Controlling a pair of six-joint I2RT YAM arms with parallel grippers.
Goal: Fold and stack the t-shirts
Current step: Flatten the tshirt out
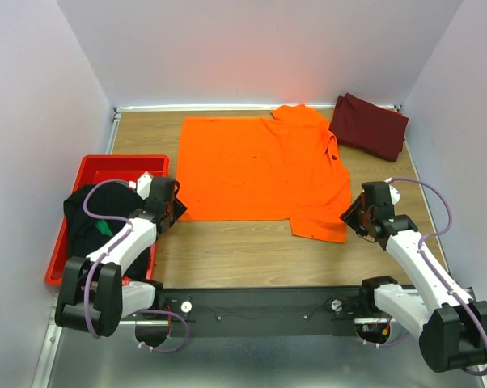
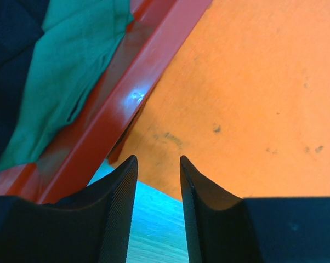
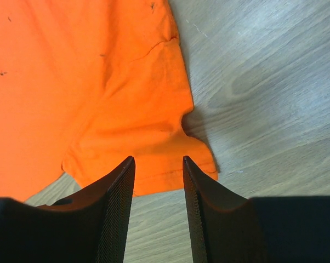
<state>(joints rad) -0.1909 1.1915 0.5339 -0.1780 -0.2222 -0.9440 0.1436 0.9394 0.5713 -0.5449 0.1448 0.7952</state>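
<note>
Orange t-shirt (image 1: 260, 166): spread flat on the counter (image 1: 251, 250).
Left end effector (image 2: 158, 164): released, empty, at the shirt's near left corner.
Right end effector (image 3: 158, 164): released, empty, at its near right corner.
Maroon t-shirt (image 1: 370, 125): folded, far right.

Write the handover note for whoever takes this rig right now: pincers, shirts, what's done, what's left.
Left pincer: open, empty, over the orange shirt at its near left corner, beside the red bin.
Right pincer: open, empty, over that shirt's near right sleeve.
Orange shirt lies spread on the table; maroon shirt sits folded at the far right corner; black shirt and green shirt are in the bin.
Done: maroon looks folded. Left: fold the orange, stack it, then the black and green.
</note>
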